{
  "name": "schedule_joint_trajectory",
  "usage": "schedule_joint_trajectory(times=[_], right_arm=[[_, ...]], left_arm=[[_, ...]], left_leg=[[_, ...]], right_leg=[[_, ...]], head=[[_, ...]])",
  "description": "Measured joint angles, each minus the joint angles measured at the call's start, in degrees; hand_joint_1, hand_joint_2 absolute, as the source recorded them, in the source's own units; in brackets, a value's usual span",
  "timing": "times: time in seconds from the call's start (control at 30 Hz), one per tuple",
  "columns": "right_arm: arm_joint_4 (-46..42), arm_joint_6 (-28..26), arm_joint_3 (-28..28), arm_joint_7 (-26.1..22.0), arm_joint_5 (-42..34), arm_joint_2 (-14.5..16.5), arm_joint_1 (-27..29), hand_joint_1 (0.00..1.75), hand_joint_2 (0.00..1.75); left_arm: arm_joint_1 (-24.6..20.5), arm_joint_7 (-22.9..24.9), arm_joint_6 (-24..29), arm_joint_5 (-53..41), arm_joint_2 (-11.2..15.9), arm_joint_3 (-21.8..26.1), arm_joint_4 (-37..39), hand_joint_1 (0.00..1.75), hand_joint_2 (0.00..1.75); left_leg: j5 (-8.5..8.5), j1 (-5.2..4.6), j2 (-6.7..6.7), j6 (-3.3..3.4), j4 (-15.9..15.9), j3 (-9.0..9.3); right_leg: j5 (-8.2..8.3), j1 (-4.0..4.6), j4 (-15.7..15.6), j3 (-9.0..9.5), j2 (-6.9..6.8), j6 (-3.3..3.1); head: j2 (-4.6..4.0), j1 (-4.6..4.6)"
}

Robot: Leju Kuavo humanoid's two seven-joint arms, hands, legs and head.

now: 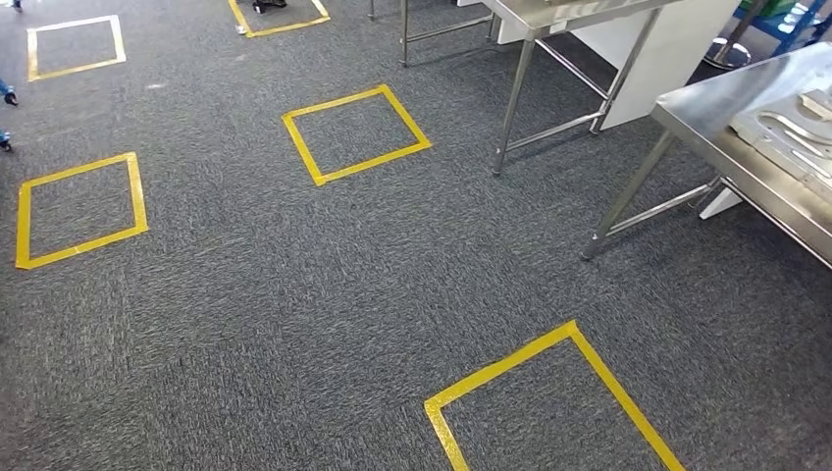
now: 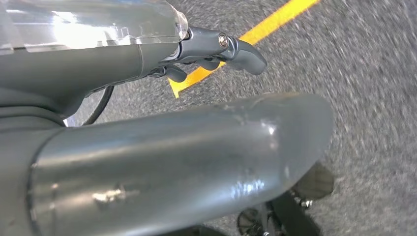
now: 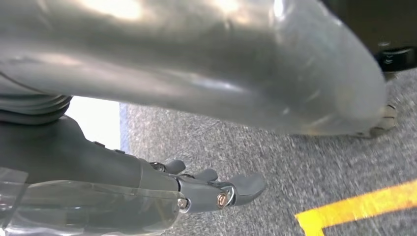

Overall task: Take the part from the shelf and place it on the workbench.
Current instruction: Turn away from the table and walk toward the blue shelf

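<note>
Head view shows five yellow tape squares (image 1: pixel 357 133) on grey carpet (image 1: pixel 294 294) and two steel counters; the near counter (image 1: pixel 726 147) at the right carries a flat grey metal part (image 1: pixel 795 132) with curved cut-outs. The left hand (image 2: pixel 216 49) and right hand (image 3: pixel 206 189) hang over the carpet, fingers loosely apart, holding nothing.

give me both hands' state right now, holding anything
Left hand: open, fingers stretched out over the carpet, holding nothing.
Right hand: open, fingers stretched out over the carpet, holding nothing.
</note>
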Motion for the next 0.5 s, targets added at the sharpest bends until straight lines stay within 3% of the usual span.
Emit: schedule_joint_trajectory(times=[0.07, 0.1, 0.13, 0.17, 0.2, 0.23, 0.3, 0.37, 0.43, 0.5], right_arm=[[0.0, 0.0, -0.1, 0.1, 0.0, 0.0, 0.2, 0.00, 0.00], [0.0, 0.0, -0.1, 0.2, 0.0, 0.0, 0.3, 0.00, 0.00], [0.0, 0.1, -0.2, 0.2, 0.0, 0.0, 0.3, 0.00, 0.00], [0.0, 0.1, -0.3, 0.2, 0.0, 0.0, 0.3, 0.00, 0.00], [0.0, 0.2, -0.3, 0.2, 0.1, 0.0, 0.3, 0.00, 0.00], [0.0, 0.2, -0.4, 0.2, 0.1, 0.0, 0.3, 0.00, 0.00], [0.0, 0.2, -0.5, 0.2, 0.1, -0.3, 0.4, 0.00, 0.00], [0.0, 0.1, -0.5, 0.2, 0.2, -0.7, 0.3, 0.00, 0.00], [0.0, 0.2, -0.5, 0.2, 0.4, -0.7, 0.1, 0.00, 0.00], [0.0, 0.3, -0.6, 0.2, 0.6, -0.7, 0.0, 0.00, 0.00]], left_arm=[[-0.1, 0.0, 0.0, 0.0, 0.0, 0.0, 0.0, 0.00, 0.00], [-0.1, 0.0, 0.0, -0.1, 0.1, 0.0, 0.0, 0.00, 0.00], [-0.2, 0.0, 0.0, -0.1, 0.1, 0.0, 0.0, 0.00, 0.00], [-0.1, 0.0, 0.0, -0.1, 0.1, 0.0, 0.0, 0.00, 0.00], [-0.1, 0.0, -0.1, -0.1, 0.1, 0.0, 0.0, 0.00, 0.00], [-0.1, 0.0, -0.1, -0.1, 0.0, 0.0, 0.0, 0.00, 0.00], [-0.1, 0.0, -0.1, -0.2, -0.2, 0.0, 0.1, 0.00, 0.00], [-0.3, 0.0, -0.1, -0.2, -0.5, 0.0, 0.1, 0.00, 0.00], [-0.2, -0.1, -0.1, -0.2, -0.5, 0.0, 0.2, 0.00, 0.00], [0.0, 0.0, -0.2, -0.2, -0.4, 0.0, 0.2, 0.00, 0.00]], left_leg=[[0.34, -0.15, -1.18, 0.53, -0.1, -0.24], [0.45, -0.36, -1.85, 0.70, 0.0, -0.39], [0.51, -0.60, -2.63, 0.81, 0.0, -0.46], [0.55, -0.86, -3.45, 0.87, 0.0, -0.44], [0.56, -1.11, -4.29, 0.91, 0.0, -0.33], [0.56, -1.29, -5.09, 0.94, 0.0, -0.15], [0.58, -1.41, -6.43, 0.90, 0.0, -0.08], [0.76, -1.11, -7.55, 0.57, -0.1, -0.45], [1.04, -0.97, -8.54, 0.04, -0.4, -0.66], [0.16, -1.25, -6.46, -0.31, 0.9, -1.19]], right_leg=[[-4.07, -0.01, 7.2, -3.40, 2.95, -0.02], [-5.57, 0.10, 11.1, -5.41, 3.54, -0.15], [-5.99, 0.28, 13.6, -6.84, 3.85, -0.39], [-5.22, 0.54, 14.0, -7.36, 4.06, -0.77], [-3.32, 0.88, 12.2, -6.78, 4.34, -1.33], [-0.72, 1.32, 8.4, -5.27, 4.94, -2.07], [3.06, 2.12, 0.7, -2.14, 7.46, -3.85], [3.97, 2.57, -2.4, -1.03, 8.75, -4.87], [4.39, 2.47, -3.3, -0.73, 7.62, -5.06], [5.07, 2.00, -5.0, 0.25, 6.12, -5.06]], head=[[0.00, 0.18], [0.00, 0.21], [0.00, 0.21], [0.01, 0.22], [0.01, 0.21], [0.01, 0.21], [0.01, 0.01], [0.00, -0.03], [0.01, 0.12], [0.01, 0.07]])
